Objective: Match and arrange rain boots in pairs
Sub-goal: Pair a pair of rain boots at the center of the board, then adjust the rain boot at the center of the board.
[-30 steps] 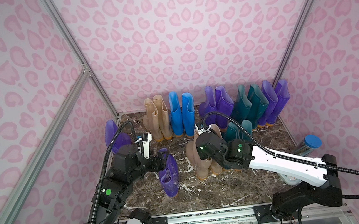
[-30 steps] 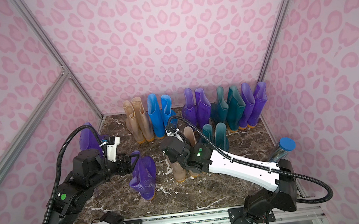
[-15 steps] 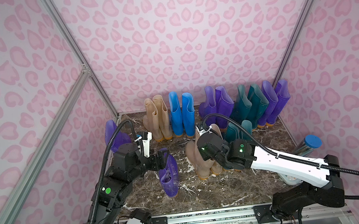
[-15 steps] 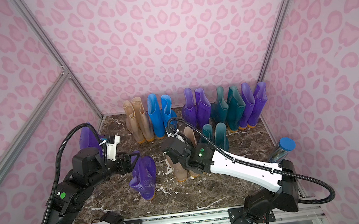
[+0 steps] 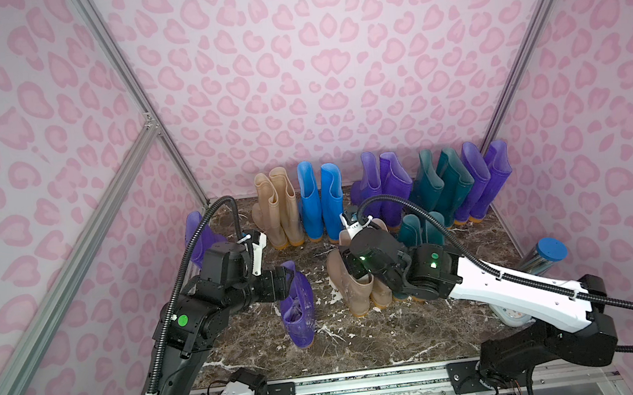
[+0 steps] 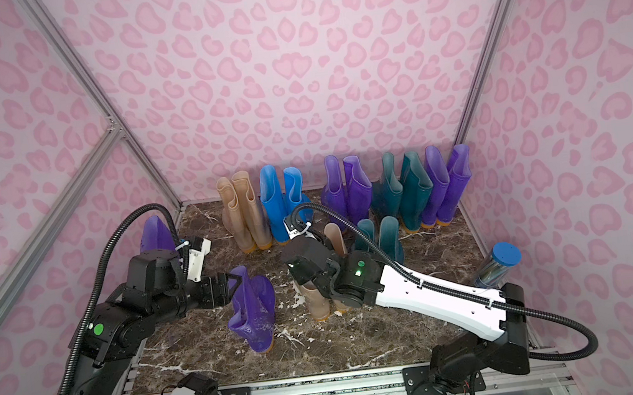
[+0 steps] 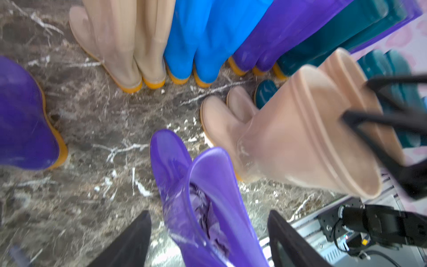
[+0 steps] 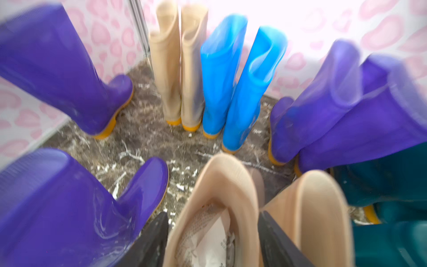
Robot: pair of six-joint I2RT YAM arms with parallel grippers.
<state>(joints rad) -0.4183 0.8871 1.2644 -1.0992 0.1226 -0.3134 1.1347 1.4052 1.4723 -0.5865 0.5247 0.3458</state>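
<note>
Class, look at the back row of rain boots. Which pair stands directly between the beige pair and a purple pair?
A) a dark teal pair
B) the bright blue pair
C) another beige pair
B: in a top view the bright blue pair stands with the beige pair on one side and a purple pair on the other.

The left gripper (image 7: pixel 208 215) hung with its black fingers (image 7: pixel 131 240) spread on either side of an upright purple boot (image 7: pixel 171 161), clear of its shaft, with crumpled stuffing (image 7: pixel 205 215) showing inside. The boot stood on the marble floor (image 7: pixel 92 120). Just to its right stood a beige pair (image 7: pixel 288 138), the right gripper (image 7: pixel 355 100) at their rims. Along the far side ran far beige boots (image 7: pixel 129 46), blue boots (image 7: pixel 203 34), purple boots (image 7: pixel 277 30) and teal boots (image 7: pixel 342 34). A lone purple boot (image 7: pixel 23 115) stood to the left.
</note>
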